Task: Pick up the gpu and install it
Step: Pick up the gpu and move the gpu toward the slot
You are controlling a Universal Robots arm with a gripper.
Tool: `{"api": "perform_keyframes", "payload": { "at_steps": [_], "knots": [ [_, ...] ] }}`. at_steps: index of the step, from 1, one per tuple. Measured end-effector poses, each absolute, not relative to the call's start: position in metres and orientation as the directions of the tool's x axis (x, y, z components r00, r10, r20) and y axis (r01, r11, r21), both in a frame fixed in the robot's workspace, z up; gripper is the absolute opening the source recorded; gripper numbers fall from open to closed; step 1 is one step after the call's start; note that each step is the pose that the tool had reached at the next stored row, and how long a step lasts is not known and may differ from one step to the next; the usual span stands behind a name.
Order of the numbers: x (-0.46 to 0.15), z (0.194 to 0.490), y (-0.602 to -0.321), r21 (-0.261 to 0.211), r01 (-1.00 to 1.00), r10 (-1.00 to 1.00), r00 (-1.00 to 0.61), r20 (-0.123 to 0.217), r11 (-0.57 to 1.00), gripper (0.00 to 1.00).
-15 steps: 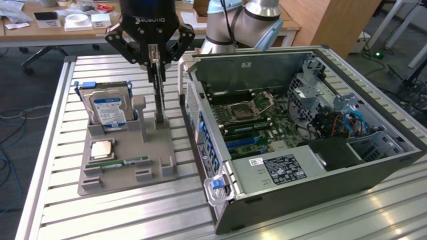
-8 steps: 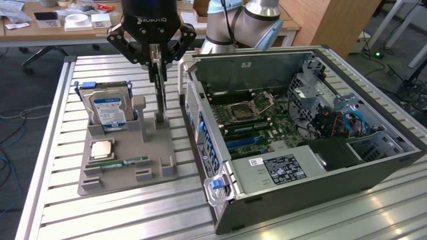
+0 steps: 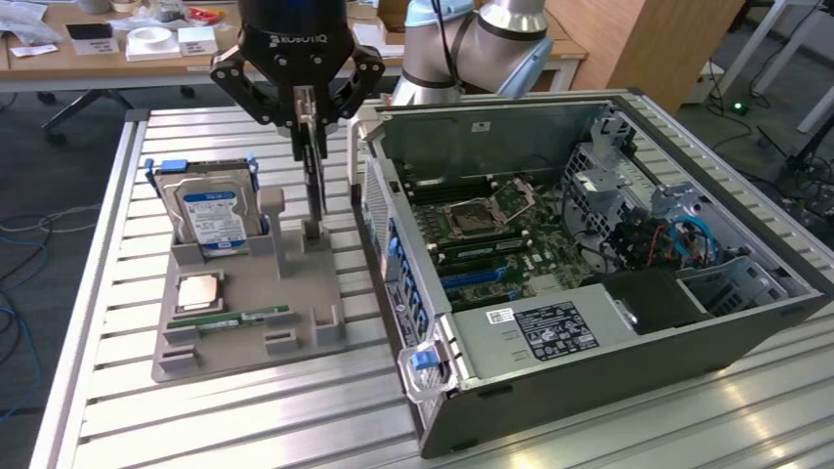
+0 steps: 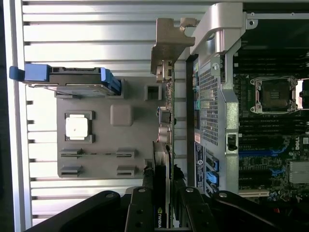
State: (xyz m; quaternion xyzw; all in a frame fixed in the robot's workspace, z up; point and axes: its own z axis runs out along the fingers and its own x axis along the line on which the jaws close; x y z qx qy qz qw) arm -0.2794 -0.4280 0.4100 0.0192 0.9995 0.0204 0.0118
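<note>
Noted one gripper (image 3: 309,122) (image 4: 163,176) pointing straight down over the slatted metal table (image 3: 195,430), jaws clamped on the upper part of the gpu (image 3: 315,186) (image 4: 163,154). Saw, in the wrist view, dark fingers (image 4: 145,203) pressed against both faces of the card.

Listed the gpu as a thin dark card, hung upright and edge-on, with its silvery bracket (image 4: 169,43) at the end away from the gripper. Placed it over the grey parts tray (image 3: 248,342) (image 4: 140,164), at the tray's edge nearest the computer case (image 3: 587,391) (image 4: 219,87). Could not tell whether its lower end touched the tray's slot post or hung just clear.

Listed on the tray:
- Hard drive (image 3: 209,210) (image 4: 72,79), blue-and-white label, standing upright at the far end.
- Processor chip (image 3: 198,290) (image 4: 77,128), lying flat in its recess.
- Green memory stick (image 3: 234,318), standing on its long edge nearer the camera.

Logged the case lying on its side, open, on the exterior view's right, just beside the tray. Noted inside it a motherboard (image 3: 502,249) with bare processor socket (image 3: 476,217) (image 4: 275,94), blue slots (image 3: 476,277), and a labelled power supply (image 3: 548,327).
</note>
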Motion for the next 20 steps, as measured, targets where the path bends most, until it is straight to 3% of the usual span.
{"api": "perform_keyframes", "payload": {
  "at_steps": [20],
  "knots": [
    [-0.241, 0.41, -0.428, 0.043, 0.038, 0.039, -0.999, -0.023, 0.998, 0.26]
  ]
}}
